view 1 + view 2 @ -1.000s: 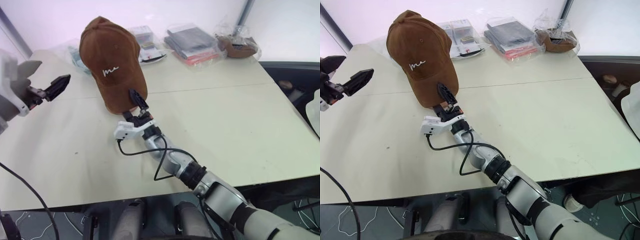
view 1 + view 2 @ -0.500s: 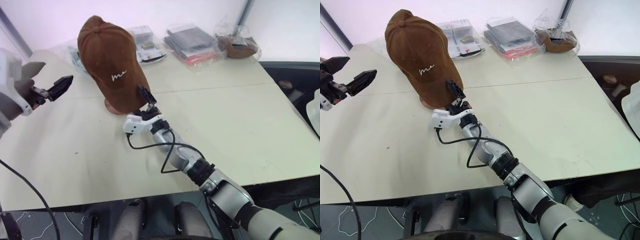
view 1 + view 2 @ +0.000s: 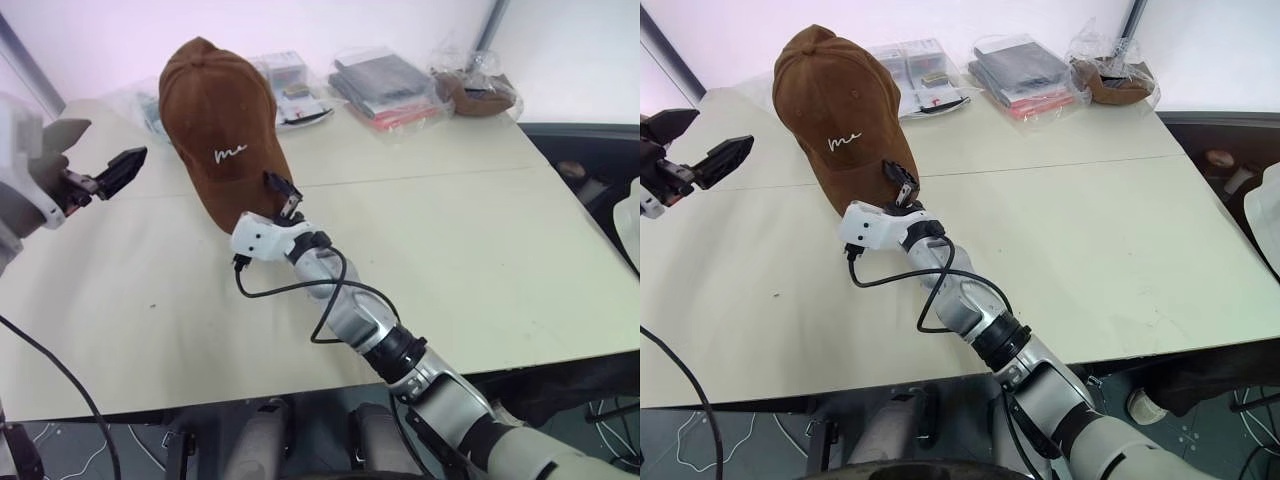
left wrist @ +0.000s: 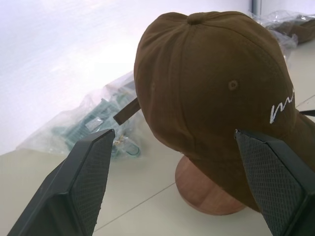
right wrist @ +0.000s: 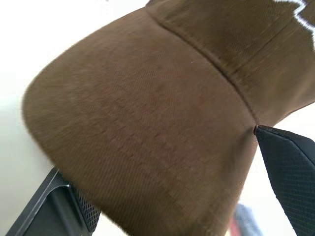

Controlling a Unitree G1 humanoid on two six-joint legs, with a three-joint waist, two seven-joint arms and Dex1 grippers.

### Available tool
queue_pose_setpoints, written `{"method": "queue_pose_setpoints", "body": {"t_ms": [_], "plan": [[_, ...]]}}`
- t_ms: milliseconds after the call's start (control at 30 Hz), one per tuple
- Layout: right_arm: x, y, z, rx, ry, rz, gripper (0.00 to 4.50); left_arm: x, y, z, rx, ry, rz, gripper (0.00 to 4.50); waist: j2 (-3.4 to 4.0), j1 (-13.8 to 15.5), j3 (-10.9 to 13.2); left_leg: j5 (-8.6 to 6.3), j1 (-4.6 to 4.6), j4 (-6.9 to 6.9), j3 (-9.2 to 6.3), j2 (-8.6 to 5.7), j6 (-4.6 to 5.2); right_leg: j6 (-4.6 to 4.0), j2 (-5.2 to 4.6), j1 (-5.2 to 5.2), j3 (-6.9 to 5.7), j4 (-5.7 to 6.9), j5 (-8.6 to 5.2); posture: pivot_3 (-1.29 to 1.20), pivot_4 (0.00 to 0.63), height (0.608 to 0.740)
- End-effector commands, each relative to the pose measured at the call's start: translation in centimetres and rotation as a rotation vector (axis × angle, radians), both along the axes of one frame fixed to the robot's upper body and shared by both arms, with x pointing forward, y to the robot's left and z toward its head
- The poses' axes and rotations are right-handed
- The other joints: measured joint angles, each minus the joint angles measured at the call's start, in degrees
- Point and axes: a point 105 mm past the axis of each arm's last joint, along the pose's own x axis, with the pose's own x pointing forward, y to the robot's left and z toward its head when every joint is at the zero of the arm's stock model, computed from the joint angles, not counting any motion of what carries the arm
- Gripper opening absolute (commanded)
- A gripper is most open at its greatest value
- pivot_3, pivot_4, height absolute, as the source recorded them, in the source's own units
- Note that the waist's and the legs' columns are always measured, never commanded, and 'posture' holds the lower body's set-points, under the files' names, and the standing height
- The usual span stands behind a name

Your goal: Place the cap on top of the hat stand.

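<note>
Pale tabletop [image 3: 480,250] fills the scene. Nearest the cap [image 3: 225,130], the right gripper [image 3: 902,186] reaches up to its brim, fingers spread wide, one on each side of the brim edge, not clamped. Compared with a moment ago, the wrist has rolled and the cap has stayed at about the same height, hiding the hat stand [image 4: 206,189] except its round base. The placement looks nearly complete. Beside the cap, the left gripper [image 3: 118,172] hovers with fingers apart, holding nothing. Beyond the cap, clear plastic bags [image 3: 385,85] hold packaged goods.
</note>
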Motion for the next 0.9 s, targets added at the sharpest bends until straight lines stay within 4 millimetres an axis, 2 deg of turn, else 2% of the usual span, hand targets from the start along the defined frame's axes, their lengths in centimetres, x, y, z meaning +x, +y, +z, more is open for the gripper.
{"method": "queue_pose_setpoints", "body": {"t_ms": [33, 267, 567, 700, 900], "plan": [[-0.7, 0.2, 1.1, 0.006, 0.034, 0.058, 4.45, -0.3, -0.1, 1.3, 0.023, -0.055, 0.0, 4.11, 0.0, 0.0, 0.0, -0.01, 0.0, 0.0, 0.0, 0.0, 0.01, 0.0, 0.0, 0.0, 0.0, 0.0, 0.0, 0.0, 0.15, 0.74], [-1.1, -0.1, -0.3, -0.079, 0.142, 0.118, 4.45, -0.3, -0.1, 1.4, 0.025, -0.057, -0.002, 4.11, 0.0, 0.0, 0.0, -0.01, 0.0, 0.0, 0.0, 0.0, 0.02, 0.0, -0.01, -0.01, -0.01, 0.0, 0.0, 0.0, 0.15, 0.74], [-0.4, -1.0, 0.1, -0.07, 0.23, 0.111, 4.45, -0.3, -0.1, 1.5, 0.028, -0.056, -0.002, 4.11, 0.0, 0.1, 0.0, -0.02, 0.0, 0.01, 0.0, 0.0, 0.02, 0.0, -0.03, 0.0, -0.01, 0.0, 0.0, 0.0, 0.15, 0.74], [0.1, -2.6, 2.1, -0.035, 0.23, 0.134, 4.45, -0.4, -0.1, 1.6, 0.032, -0.055, -0.007, 4.11, 0.0, 0.1, 0.0, -0.03, 0.0, 0.01, 0.0, -0.01, 0.04, 0.0, -0.04, 0.0, -0.01, 0.0, 0.0, 0.0, 0.15, 0.74], [-0.1, -6.5, 6.6, 0.048, 0.273, 0.177, 4.45, -1.0, -1.0, 1.3, 0.049, -0.016, -0.08, 4.11, 0.01, 0.1, 0.0, -0.06, -0.02, 0.02, 0.01, -0.01, 0.09, 0.0, -0.06, 0.0, -0.02, 0.0, 0.0, 0.0, 0.15, 0.74]]}}
